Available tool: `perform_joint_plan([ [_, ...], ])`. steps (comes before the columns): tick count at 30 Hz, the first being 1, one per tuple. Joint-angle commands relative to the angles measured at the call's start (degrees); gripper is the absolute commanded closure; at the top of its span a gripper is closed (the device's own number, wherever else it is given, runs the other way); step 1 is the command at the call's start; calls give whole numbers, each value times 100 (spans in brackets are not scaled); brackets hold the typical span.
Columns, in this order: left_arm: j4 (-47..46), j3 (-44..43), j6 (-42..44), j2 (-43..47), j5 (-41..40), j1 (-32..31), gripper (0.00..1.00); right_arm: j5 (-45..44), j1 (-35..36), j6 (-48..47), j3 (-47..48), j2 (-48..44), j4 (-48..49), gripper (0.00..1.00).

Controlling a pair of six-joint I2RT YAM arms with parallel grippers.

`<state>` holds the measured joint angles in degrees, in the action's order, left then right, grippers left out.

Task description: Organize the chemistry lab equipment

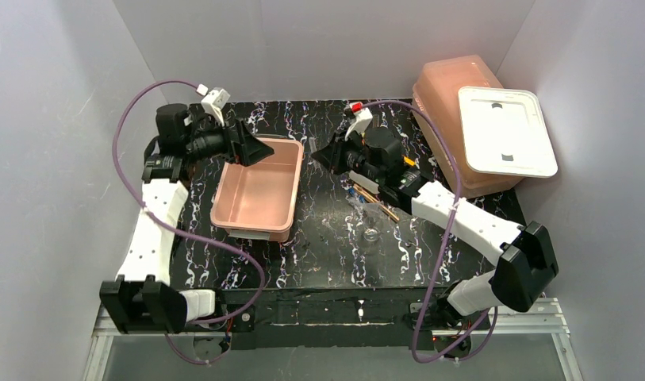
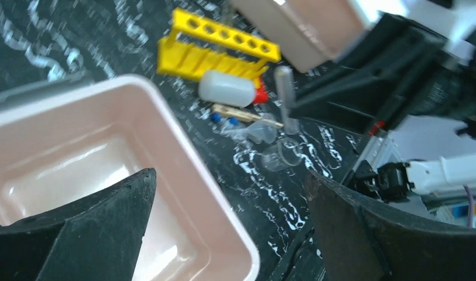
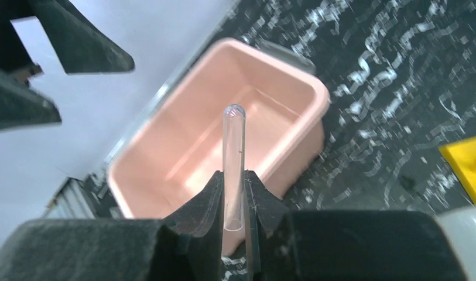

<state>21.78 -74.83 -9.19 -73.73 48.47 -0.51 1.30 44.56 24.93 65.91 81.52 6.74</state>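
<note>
Grey walls [image 1: 319,48] boxed the black marbled table [image 1: 327,250]. The left gripper [image 1: 257,150] gaped wide; the right gripper [image 3: 235,182] pinched a tube [image 3: 233,140].

Bright even overhead light, glare on pink tub [image 2: 182,170], left wrist pic motion-blurred, rest sharp.

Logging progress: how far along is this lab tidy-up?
Nothing looks put away yet: the pink tub is empty and the yellow rack holds nothing. In hand: right gripper shut on a clear test tube; left gripper open over the tub. Left: bottle, brown rod, small glassware.
</note>
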Motion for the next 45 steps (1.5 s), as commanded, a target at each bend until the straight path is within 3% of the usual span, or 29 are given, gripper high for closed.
perform_joint_plan([
  [1,-1259,109,-256,717,1247,-43,2,231,176,570,326,-180,1386,95],
  [4,-1877,296,-863,752,1282,-174,2,404,307,721,489,-156,1867,96],
  [8,-3262,835,-1889,985,758,-217,2,659,504,468,700,-204,1819,96],
  [12,-3626,746,-2379,977,395,-269,2,764,591,246,627,-341,1642,96],
  [15,-3592,599,-2584,948,459,-291,8,686,598,321,376,-485,1830,96],
  [21,-3813,1167,-2259,1365,1272,-390,2,483,597,504,292,-625,2135,95],
  [29,-4017,1545,-1764,1740,1438,-696,4,778,598,1182,526,-286,2775,95],
  [32,-4086,1558,-1651,1729,1308,-722,10,925,598,1418,574,-182,2932,95],
  [35,-4170,1532,-1577,1673,1405,-767,22,1024,597,1615,564,-83,3093,95],
  [40,-4140,1495,-1573,1616,1428,-808,31,1026,656,1639,483,-29,3290,95],
  [45,-4165,1497,-1614,1501,1467,-840,52,996,752,1454,483,25,3439,95],
])
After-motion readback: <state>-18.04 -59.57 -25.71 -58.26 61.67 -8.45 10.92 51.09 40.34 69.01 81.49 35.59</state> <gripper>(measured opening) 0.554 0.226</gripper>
